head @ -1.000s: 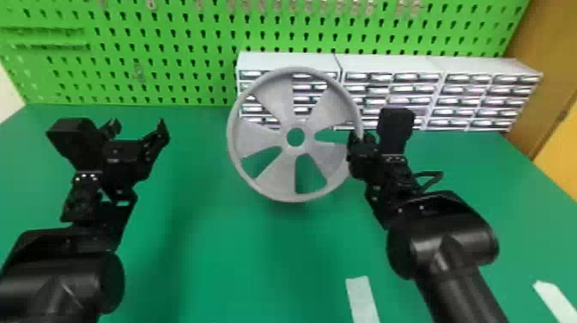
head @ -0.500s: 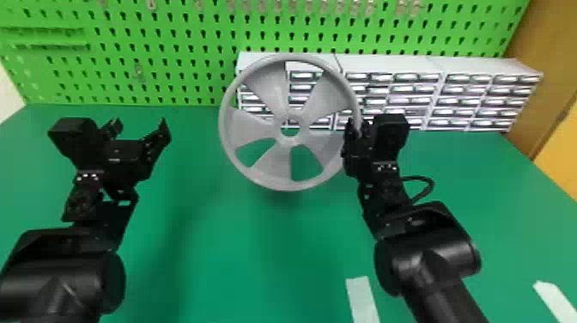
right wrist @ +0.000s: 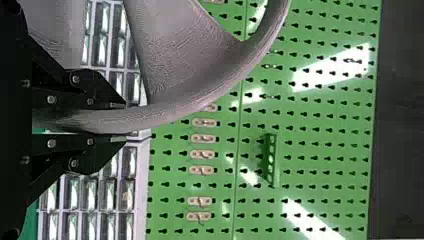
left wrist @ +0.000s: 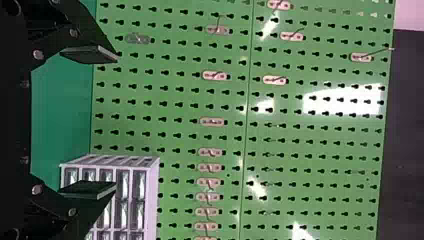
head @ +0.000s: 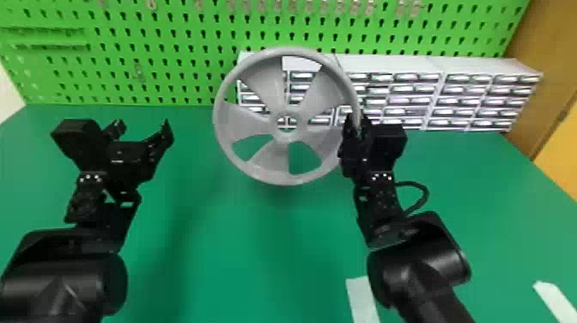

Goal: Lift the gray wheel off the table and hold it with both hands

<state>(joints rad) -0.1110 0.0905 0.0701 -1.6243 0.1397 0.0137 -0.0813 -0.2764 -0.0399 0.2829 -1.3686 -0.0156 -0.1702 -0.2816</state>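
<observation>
- One wheel point(head: 247, 124) was up in the air over the table point(head: 240, 257).
- The right gripper point(head: 357, 123) pinched the wheel's right side.
- The left gripper point(head: 141, 125) was left of the wheel, fingers wide apart.
- Little drawers point(head: 472, 101) sat behind the wheel.

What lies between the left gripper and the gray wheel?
In the head view, just bare green table between the left gripper and the gray wheel.

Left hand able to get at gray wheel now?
Likely yes: the left hand is open, nothing visible blocks its way to the gray wheel, and the right hand grips the opposite rim.
</observation>
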